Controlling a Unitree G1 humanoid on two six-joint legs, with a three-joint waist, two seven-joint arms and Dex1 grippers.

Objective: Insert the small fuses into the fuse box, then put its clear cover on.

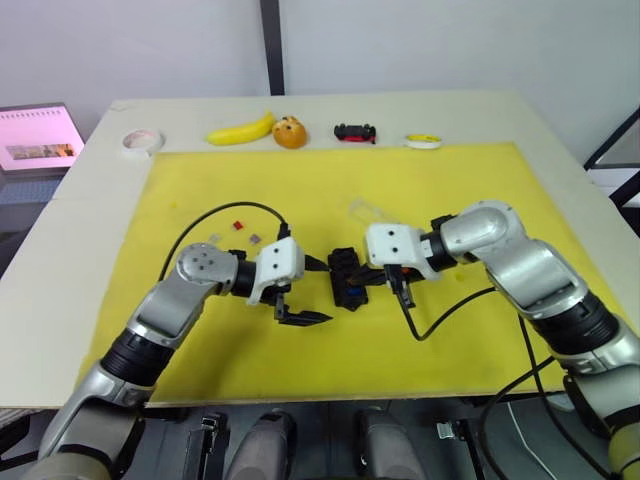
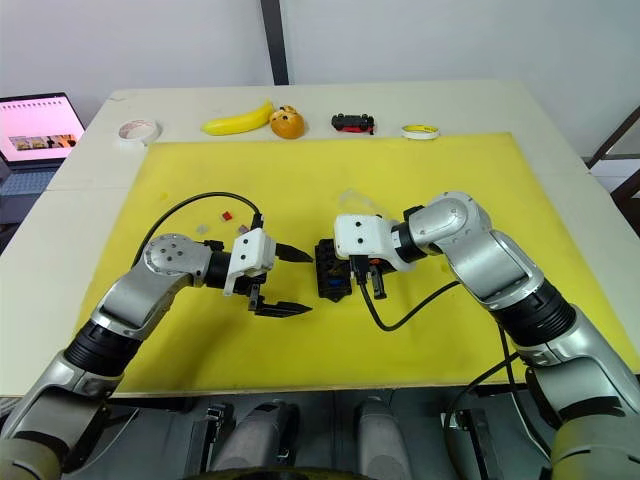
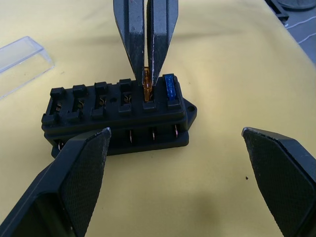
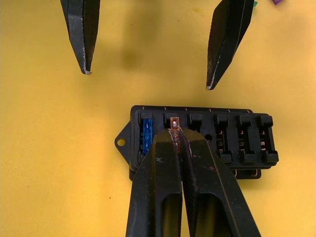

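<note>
The black fuse box [image 1: 347, 279] lies on the yellow mat between my two grippers. A blue fuse [image 3: 170, 88] sits in its end slot. My right gripper [image 4: 177, 134] is shut on an amber-brown fuse [image 3: 146, 90], held upright with its lower end in the slot beside the blue one. My left gripper [image 3: 175, 132] stands wide open just left of the box, holding nothing. The clear cover [image 1: 362, 210] lies on the mat behind the box. Loose red [image 1: 238, 225], grey [image 1: 213, 238] and purple [image 1: 255, 239] fuses lie near my left arm.
Along the table's far edge sit a tape roll [image 1: 142, 141], a banana [image 1: 240, 131], an orange fruit [image 1: 290, 132], a black-and-red toy car [image 1: 355, 132] and a yellow-rimmed ring [image 1: 423, 141]. A laptop [image 1: 38, 137] stands at far left. Black cables loop beside each wrist.
</note>
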